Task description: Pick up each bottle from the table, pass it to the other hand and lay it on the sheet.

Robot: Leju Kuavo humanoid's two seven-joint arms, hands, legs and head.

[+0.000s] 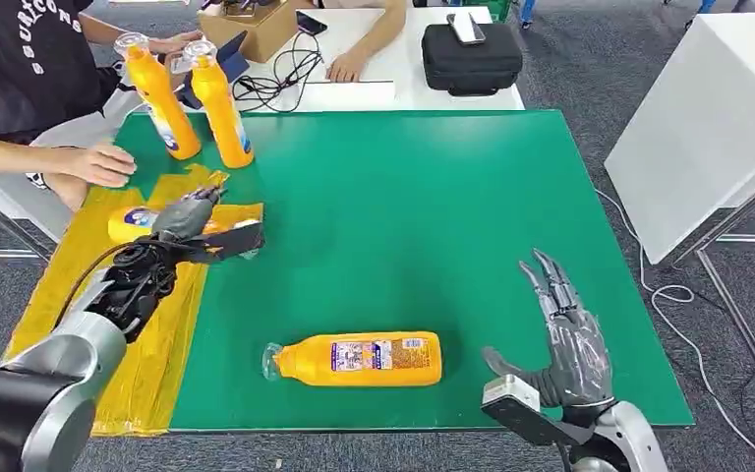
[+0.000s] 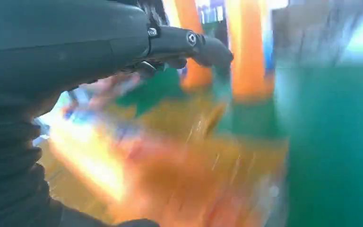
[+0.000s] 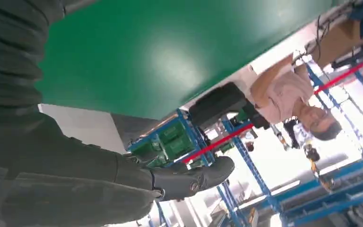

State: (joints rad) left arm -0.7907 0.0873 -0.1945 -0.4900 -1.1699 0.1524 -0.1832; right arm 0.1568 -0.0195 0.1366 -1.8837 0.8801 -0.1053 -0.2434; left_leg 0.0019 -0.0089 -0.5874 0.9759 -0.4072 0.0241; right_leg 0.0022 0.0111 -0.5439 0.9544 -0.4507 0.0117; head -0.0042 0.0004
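Observation:
An orange bottle (image 1: 359, 359) lies on its side on the green table (image 1: 403, 216) near the front edge, cap to the left. Another orange bottle (image 1: 130, 221) lies on the yellow sheet (image 1: 157, 344) at the left, partly hidden under my left hand (image 1: 187, 216), whose fingers point out straight over it. In the blurred left wrist view the index finger sticks out straight above an orange smear (image 2: 170, 179). Two more bottles (image 1: 157, 93) (image 1: 221, 103) stand upright at the back left. My right hand (image 1: 565, 334) hovers with spread fingers at the front right, holding nothing.
A person's hand (image 1: 103, 162) rests on the table's left edge beside the sheet. Behind the table are a black case (image 1: 472, 54), cables (image 1: 285, 69), a cardboard box (image 1: 246, 25) and another person's arm (image 1: 354, 59). A white cabinet (image 1: 708, 118) stands to the right.

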